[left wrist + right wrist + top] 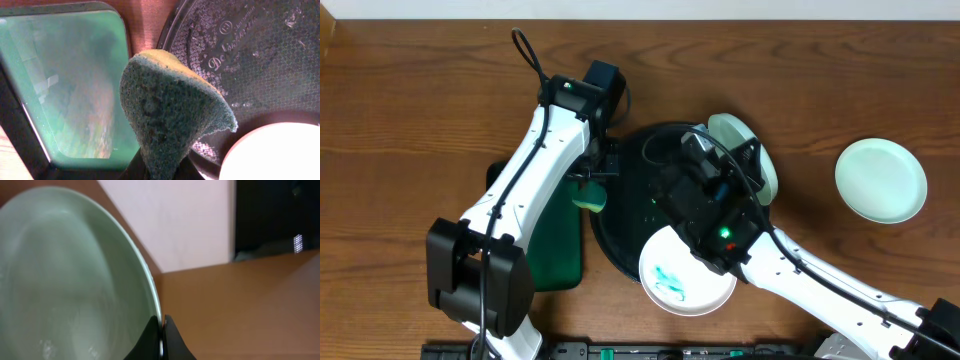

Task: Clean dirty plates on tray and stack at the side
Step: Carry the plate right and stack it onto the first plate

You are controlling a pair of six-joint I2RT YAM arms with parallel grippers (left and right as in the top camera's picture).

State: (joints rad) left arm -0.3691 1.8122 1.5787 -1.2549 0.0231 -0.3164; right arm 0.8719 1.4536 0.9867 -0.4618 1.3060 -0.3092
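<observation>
One mint plate (881, 180) lies at the side looking clean, the right gripper (162, 330) pinches a second plate (75, 280) by its rim above the tray (632, 215), the left gripper (160, 172) clamps a sponge (170, 115), and the smeared white plate (685, 272) at the tray's front edge still needs wiping.

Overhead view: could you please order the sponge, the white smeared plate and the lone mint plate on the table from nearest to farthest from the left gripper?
1. Sponge: clamped in the left gripper, at the black tray's left rim.
2. White smeared plate: at the tray's near edge, partly overhanging it.
3. Lone mint plate: out on the table, far right.
</observation>
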